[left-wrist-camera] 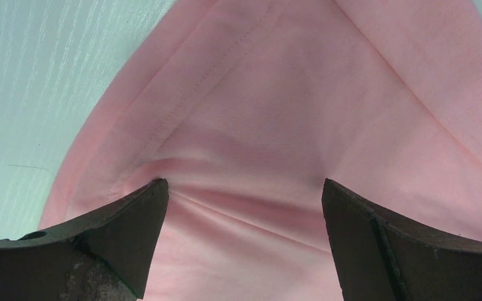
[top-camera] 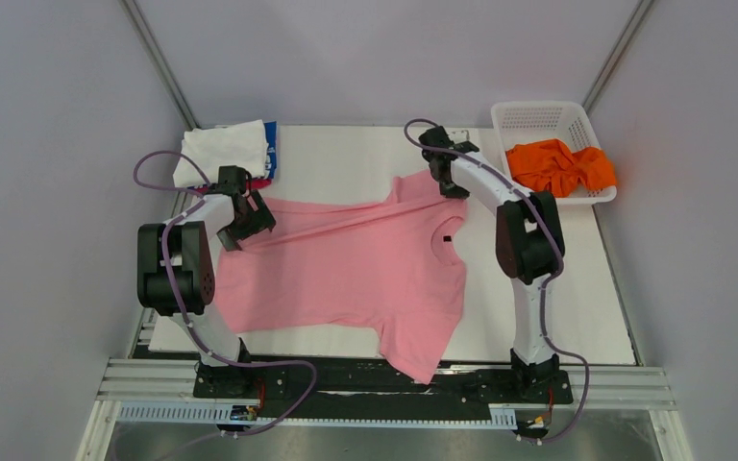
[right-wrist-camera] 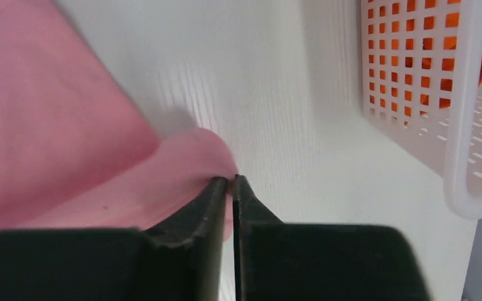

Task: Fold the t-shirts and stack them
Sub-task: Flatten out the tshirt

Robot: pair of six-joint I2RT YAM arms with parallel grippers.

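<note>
The light pink t-shirt [top-camera: 346,269] lies spread on the white table top, collar towards the right, one sleeve hanging over the near edge. My left gripper [top-camera: 245,219] is open and stands on the shirt's far left corner. In the left wrist view its fingers [left-wrist-camera: 132,232] straddle a low wrinkle of pink cloth [left-wrist-camera: 276,94]. My right gripper [top-camera: 448,184] is shut on the edge of the far sleeve [right-wrist-camera: 182,157], seen pinched at the tips [right-wrist-camera: 232,180]. An orange t-shirt [top-camera: 557,165] lies in the basket. A folded white shirt [top-camera: 221,152] tops a stack, with blue [top-camera: 270,142] and magenta [top-camera: 261,181] edges showing under it.
The white lattice basket [top-camera: 538,108] stands at the far right corner, close to my right gripper, and shows in the right wrist view [right-wrist-camera: 464,125]. The folded stack sits at the far left corner, just behind my left gripper. Grey walls close in both sides.
</note>
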